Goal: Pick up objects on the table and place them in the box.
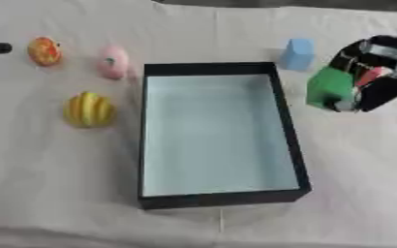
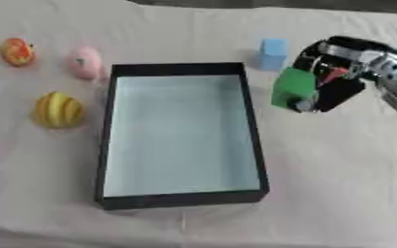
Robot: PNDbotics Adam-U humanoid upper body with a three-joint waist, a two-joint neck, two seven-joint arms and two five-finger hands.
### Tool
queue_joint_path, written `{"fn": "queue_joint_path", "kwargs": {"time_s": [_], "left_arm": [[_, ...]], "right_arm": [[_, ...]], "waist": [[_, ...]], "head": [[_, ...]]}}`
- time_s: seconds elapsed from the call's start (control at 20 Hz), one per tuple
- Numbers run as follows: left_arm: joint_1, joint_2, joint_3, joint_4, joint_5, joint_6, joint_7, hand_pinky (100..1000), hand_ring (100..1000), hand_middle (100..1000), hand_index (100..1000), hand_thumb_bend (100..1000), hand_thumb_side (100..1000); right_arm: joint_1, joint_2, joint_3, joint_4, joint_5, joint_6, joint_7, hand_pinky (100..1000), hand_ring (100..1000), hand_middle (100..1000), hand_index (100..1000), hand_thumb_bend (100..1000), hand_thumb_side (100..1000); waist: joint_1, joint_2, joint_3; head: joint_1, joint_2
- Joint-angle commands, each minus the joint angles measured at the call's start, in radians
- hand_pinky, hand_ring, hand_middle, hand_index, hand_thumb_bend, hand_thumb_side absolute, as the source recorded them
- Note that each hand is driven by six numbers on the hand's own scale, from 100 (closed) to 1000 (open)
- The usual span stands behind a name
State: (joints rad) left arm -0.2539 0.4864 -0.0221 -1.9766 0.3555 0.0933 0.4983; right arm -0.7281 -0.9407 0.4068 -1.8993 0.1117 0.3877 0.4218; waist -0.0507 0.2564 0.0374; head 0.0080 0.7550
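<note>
The right robot hand (image 2: 333,77) has its fingers curled round a green block (image 2: 293,87), just beside the black box's (image 1: 291,140) right wall near the far corner. A blue block (image 1: 298,54) stands behind. An orange fruit (image 1: 44,51), pink fruit (image 1: 112,62) and yellow fruit (image 1: 89,110) lie toward the counter's (image 1: 354,174) left edge.

No legible text, labels, brands, numbers or signs on anything in view.

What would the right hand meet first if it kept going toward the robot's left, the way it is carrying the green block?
Probably the box's right wall. The right hand, fingers curled on the green block, sits just right of the box; height is unclear, so the block might pass over the rim instead.
</note>
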Motion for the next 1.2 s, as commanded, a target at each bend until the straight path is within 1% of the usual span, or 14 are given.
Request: {"fn": "queue_joint_path", "kwargs": {"time_s": [0.05,0.15,0.25,0.35,0.5,0.7,0.8,0.9,1.05,1.2], "left_arm": [[-0.002,0.026,0.007,-0.015,-0.001,-0.003,-0.002,593,815,788,733,238,802],[-0.001,0.025,0.007,-0.015,0.001,-0.004,-0.002,593,815,789,733,238,802],[-0.001,0.024,0.007,-0.015,0.001,-0.004,-0.003,594,815,789,733,239,801],[-0.002,0.023,0.006,-0.015,0.002,-0.004,-0.004,594,815,789,733,239,800],[-0.004,0.021,0.004,-0.016,0.004,-0.005,-0.006,594,815,789,733,239,800],[-0.005,0.020,0.002,-0.017,0.004,-0.003,-0.009,594,814,789,732,237,801],[-0.006,0.020,0.000,-0.017,0.005,-0.002,-0.011,594,814,790,732,237,801],[-0.007,0.020,-0.001,-0.017,0.005,-0.002,-0.012,594,814,790,733,237,801],[-0.008,0.020,-0.003,-0.016,0.006,-0.001,-0.014,594,813,790,732,236,802],[-0.009,0.020,-0.004,-0.017,0.007,0.000,-0.016,593,813,790,732,235,803]], "right_arm": [[-0.071,-0.030,-0.028,-0.093,-0.047,-0.032,0.015,708,536,522,630,340,100],[-0.133,-0.001,-0.005,-0.099,-0.067,-0.063,0.040,709,539,525,633,341,100],[-0.189,0.034,0.034,-0.100,-0.073,-0.073,0.082,711,548,532,641,342,100],[-0.241,0.076,0.088,-0.101,-0.060,-0.058,0.144,714,554,537,647,346,100],[-0.297,0.139,0.155,-0.101,-0.021,-0.006,0.222,716,560,543,653,356,100],[-0.324,0.198,0.205,-0.093,0.046,0.077,0.275,714,564,546,655,366,100],[-0.332,0.225,0.231,-0.060,0.086,0.099,0.287,714,566,546,656,368,100],[-0.337,0.249,0.258,-0.017,0.120,0.097,0.295,715,570,549,658,373,100],[-0.336,0.286,0.290,0.047,0.155,0.076,0.304,715,573,552,661,378,100],[-0.330,0.319,0.313,0.103,0.187,0.045,0.302,719,599,577,686,388,100]], "waist": [[0.002,-0.024,0.000],[0.002,-0.027,0.001],[0.001,-0.029,0.002],[0.001,-0.031,0.005],[0.002,-0.032,0.007],[0.003,-0.032,0.010],[0.003,-0.032,0.011],[0.002,-0.032,0.013],[0.002,-0.031,0.014],[0.003,-0.031,0.014]], "head": [[0.002,0.007],[0.001,0.009],[0.000,0.010],[-0.002,0.010],[-0.004,0.010],[-0.006,0.011],[-0.007,0.013],[-0.007,0.013],[-0.007,0.014],[-0.008,0.013]]}}
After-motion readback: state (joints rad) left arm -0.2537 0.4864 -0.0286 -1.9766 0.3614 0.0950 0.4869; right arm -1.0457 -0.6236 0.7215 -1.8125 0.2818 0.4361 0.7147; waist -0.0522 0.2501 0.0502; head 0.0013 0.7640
